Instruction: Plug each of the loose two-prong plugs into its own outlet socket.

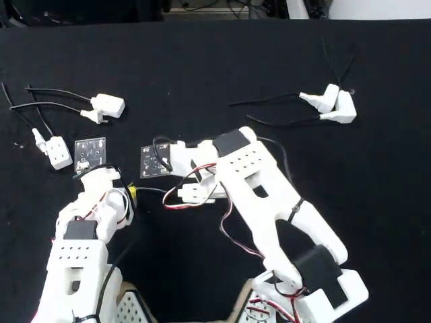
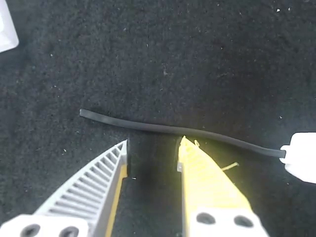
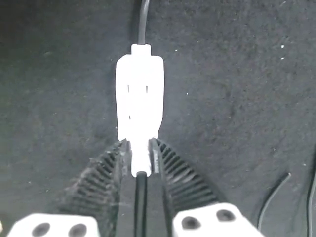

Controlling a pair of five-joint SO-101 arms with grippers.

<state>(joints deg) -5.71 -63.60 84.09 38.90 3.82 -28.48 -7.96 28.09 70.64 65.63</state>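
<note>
Black cloth (image 1: 222,74): covers the whole table; the loose items below lie on it.
Left gripper (image 2: 153,145): nearest the robot, on the left side of the table. Its fingers stand moderately apart with bare cloth between them, and nothing is gripped. One finger is ribbed pale grey, the other yellow.
Loose cable (image 2: 163,129): thin and black, lying flat crosswise just beyond the left fingertips. One end is free; the other enters a white connector body (image 2: 301,159).
Right gripper (image 3: 140,147): at mid-table, past the left gripper. Its black ribbed fingers (image 3: 175,173) are drawn narrow onto the held plug.
Held plug (image 3: 140,165): white, pinched on both flanks. Its black lead runs back between the fingers toward the wrist.
Centre socket (image 3: 139,94): white block, slotted face up, butted end to end against the held plug. Its own lead exits the far end.
Square cards (image 1: 89,152): two small dark squares. One is mounted on the left gripper; the second card (image 1: 153,160) is mounted on the right gripper.
Socket block (image 1: 60,153): white, at the left edge, with a small plug (image 1: 39,140) touching it.
Larger white body (image 1: 110,105): farther back on the left, just beside another small plug (image 1: 94,116). Both carry black leads.
Far-right pair (image 1: 328,98): two white bodies touching each other, well apart from both arms. Thin leads trail toward mid-table.
</note>
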